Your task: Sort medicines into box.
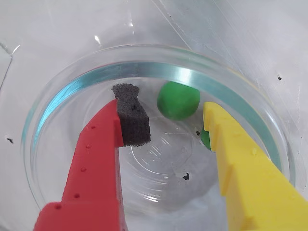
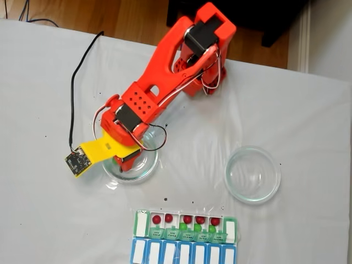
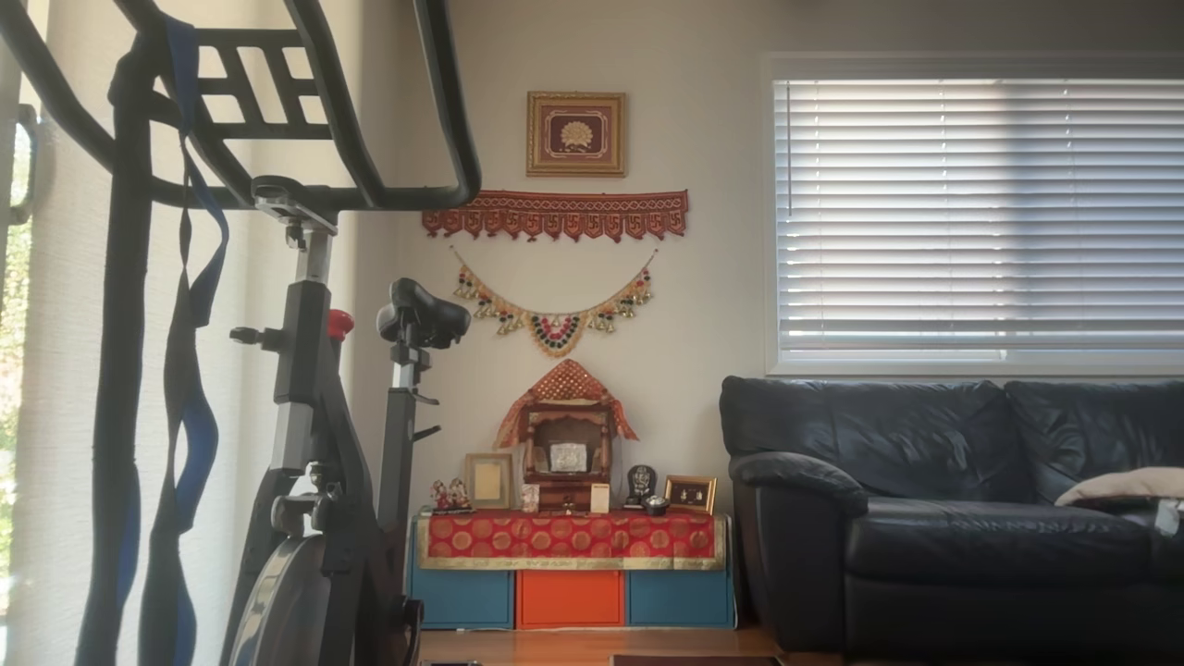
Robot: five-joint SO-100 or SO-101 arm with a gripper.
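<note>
Gripper: the gripper (image 1: 166,118) is seen in the wrist view lowered into a clear glass dish (image 1: 72,91), its red finger (image 1: 94,168) and yellow finger (image 1: 240,163) spread apart, with nothing pinched between them.
Foam pad: a dark foam pad (image 1: 131,115) is fixed to the tip of the red finger.
Nearest medicine: 1 bright green ball (image 1: 178,100) lies on the dish floor just beyond the fingertips, closer to the yellow finger.
Second ball: another green ball (image 1: 205,139) is mostly hidden behind the yellow finger.
Step in hand: picking a green ball out of the dish is judged to be under way.
Doing it well: the fingers should be moved forward until the ball sits between pad and yellow tip, then closed gently, since a round glossy ball is likely to roll or squirt out.
Box: in the fixed view the pill organizer (image 2: 184,242) lies near the table's front edge, below the dish; red and green balls are seen in its open upper row, and the blue row is shut.
Other dish: a second glass dish (image 2: 252,174) is seen to the right.
</note>
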